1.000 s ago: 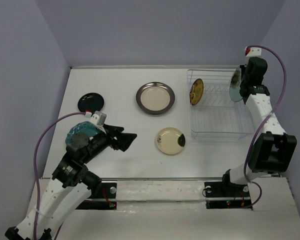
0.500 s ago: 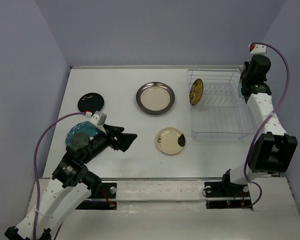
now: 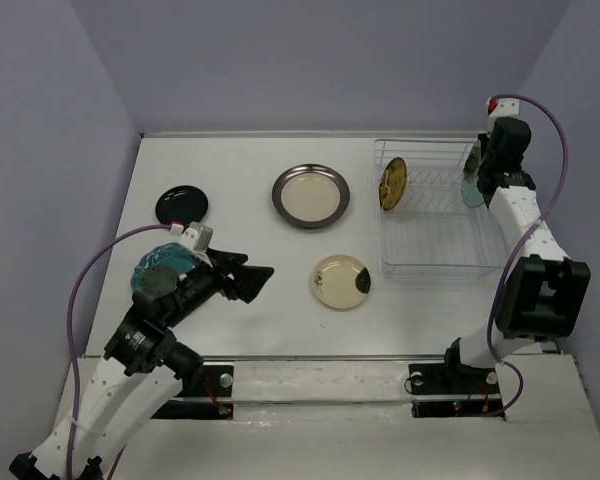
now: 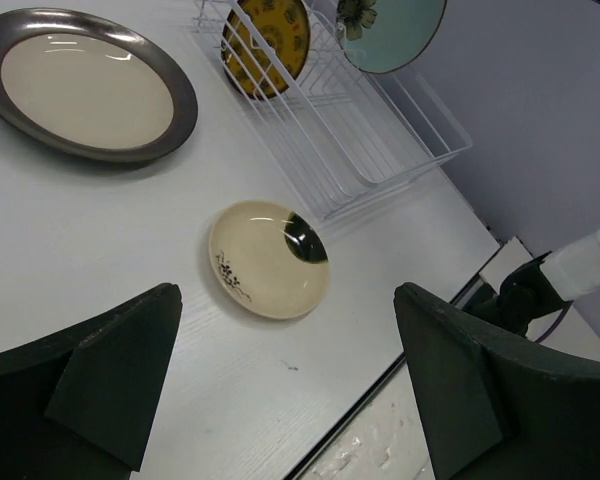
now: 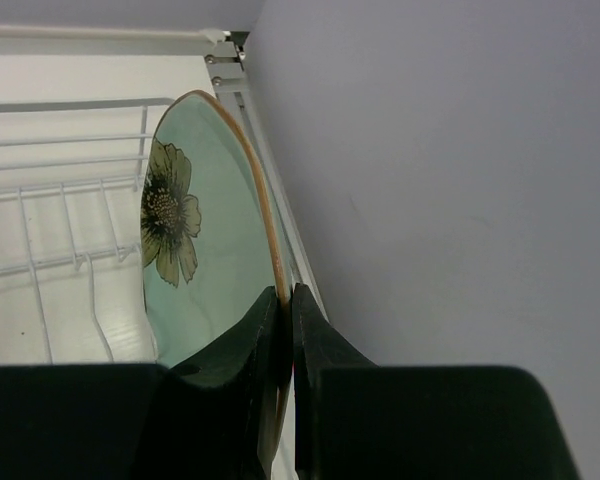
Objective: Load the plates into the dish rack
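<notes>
From above, the rectangular white wire dish rack (image 3: 435, 245) sits at the back right of the white table (image 3: 240, 160). A small amber patterned plate (image 3: 393, 183) stands upright in a slot at its left end. The right gripper (image 3: 477, 172) holds a pale teal flowered plate (image 3: 469, 182) on edge at the rack's far right end. Flat on the table lie a silver-rimmed cream plate (image 3: 311, 196), a small black plate (image 3: 183, 205), a tan plate with a dark spot (image 3: 341, 281) and a dark teal scalloped plate (image 3: 158, 266) (partly hidden under the left arm). The left gripper (image 3: 260, 282) hovers just left of the tan plate.

The left wrist camera shows its two dark fingers spread wide with nothing between them. The tan plate lies on the table beyond.

The right wrist camera shows the jaws pinched tight on the teal plate's brown rim. The plate is upright beside the wall, with rack wires behind it; whether it touches them I cannot tell.
</notes>
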{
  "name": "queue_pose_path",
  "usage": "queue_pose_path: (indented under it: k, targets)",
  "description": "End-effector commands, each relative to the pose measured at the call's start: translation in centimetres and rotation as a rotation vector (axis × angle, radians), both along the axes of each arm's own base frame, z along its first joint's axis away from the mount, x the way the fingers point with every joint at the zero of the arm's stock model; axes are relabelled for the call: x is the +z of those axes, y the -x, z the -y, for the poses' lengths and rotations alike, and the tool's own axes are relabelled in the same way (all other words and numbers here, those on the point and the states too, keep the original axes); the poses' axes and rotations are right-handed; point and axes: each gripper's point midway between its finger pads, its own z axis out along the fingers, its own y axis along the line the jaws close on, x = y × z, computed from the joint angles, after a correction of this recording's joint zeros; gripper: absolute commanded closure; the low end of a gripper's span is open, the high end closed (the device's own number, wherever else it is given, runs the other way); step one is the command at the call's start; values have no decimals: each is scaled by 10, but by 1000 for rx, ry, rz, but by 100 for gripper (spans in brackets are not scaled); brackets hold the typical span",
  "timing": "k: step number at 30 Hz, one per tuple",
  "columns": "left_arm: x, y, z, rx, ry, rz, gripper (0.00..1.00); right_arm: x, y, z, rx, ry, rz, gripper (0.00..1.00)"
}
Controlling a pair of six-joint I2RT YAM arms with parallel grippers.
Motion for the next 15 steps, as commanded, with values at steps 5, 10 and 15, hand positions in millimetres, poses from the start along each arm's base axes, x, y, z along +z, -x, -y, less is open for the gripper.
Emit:
queue_pose_path:
  k: [5,10,15]
  targets:
    - [13,-10,-4,55,13,15,1,-4,-22,-9,29,-89,72,92]
    - [4,-16,-3,67,-3,-22,1,1,-24,-19,31,-197,146,71]
    - [-10,-28,-6,132,-21,-92,1,27,-19,-23,-62,-366,275,27]
